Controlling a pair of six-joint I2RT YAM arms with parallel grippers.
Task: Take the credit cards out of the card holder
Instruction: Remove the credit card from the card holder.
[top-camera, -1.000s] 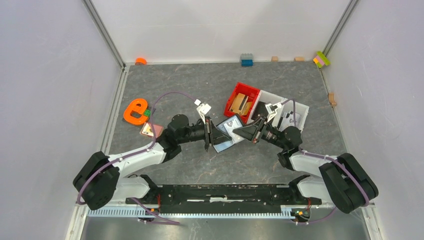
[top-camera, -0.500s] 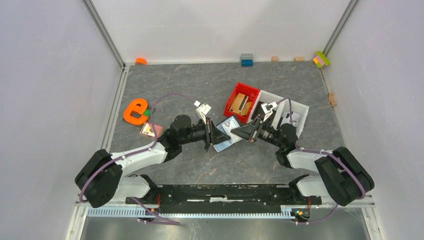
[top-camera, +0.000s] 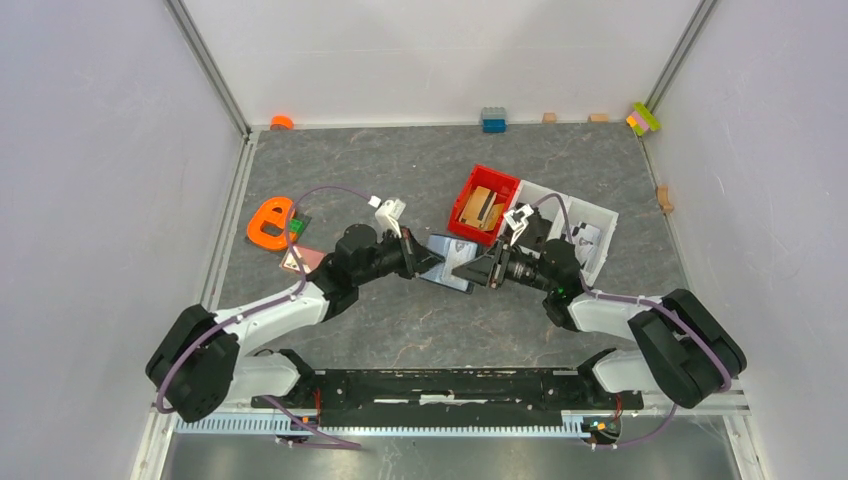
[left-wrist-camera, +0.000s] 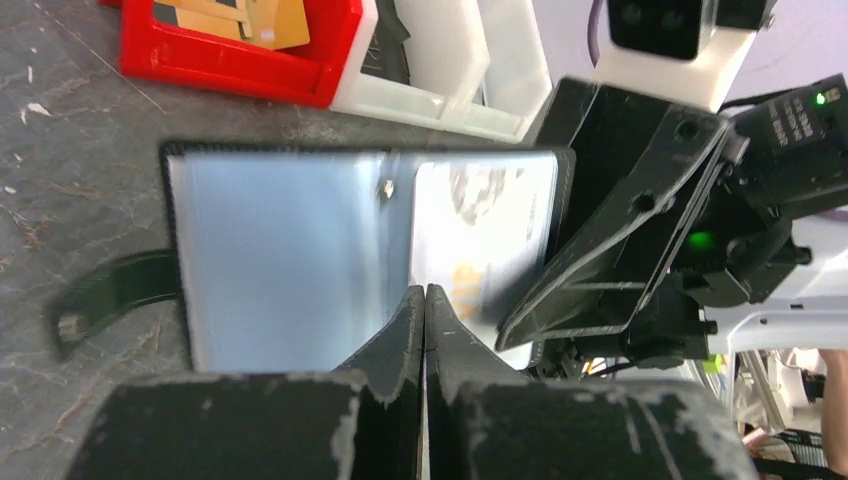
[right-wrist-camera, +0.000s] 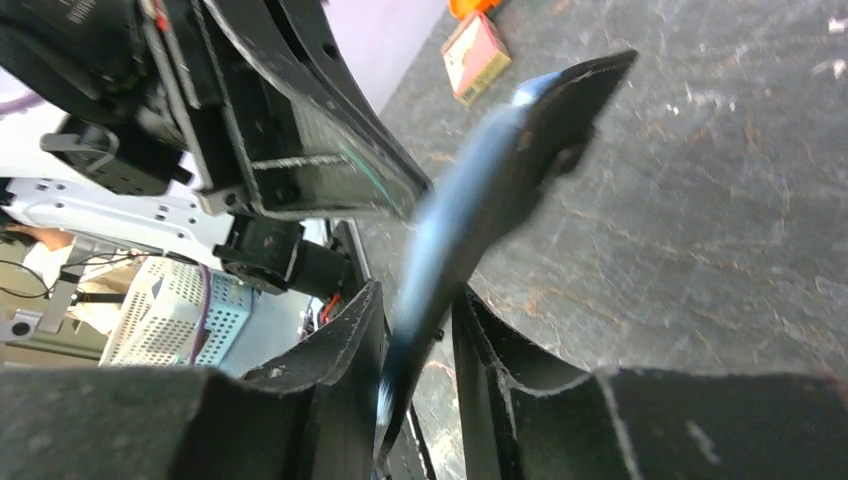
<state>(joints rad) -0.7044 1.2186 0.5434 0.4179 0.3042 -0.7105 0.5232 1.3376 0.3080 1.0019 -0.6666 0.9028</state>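
Note:
The card holder (top-camera: 447, 263) is a black wallet, open, held off the table between my two grippers. In the left wrist view its inside (left-wrist-camera: 290, 260) is pale blue-grey, its strap (left-wrist-camera: 105, 298) hangs left, and a greyish-white card (left-wrist-camera: 487, 225) sits in its right half. My left gripper (left-wrist-camera: 425, 292) is shut in front of the holder's open inside. My right gripper (right-wrist-camera: 418, 322) has its fingers slightly apart on either side of the holder's blurred edge (right-wrist-camera: 470, 215). A pinkish-copper card (top-camera: 300, 261) lies on the table to the left.
A red bin (top-camera: 470, 187) with tan blocks and a white bin (top-camera: 598, 222) stand just behind the grippers. An orange e-shaped piece (top-camera: 270, 222) lies at the left next to the copper card. Small blocks line the back wall.
The right gripper has moved down a little. The left gripper has moved forward and down a little. The holder has tipped towards standing more upright.

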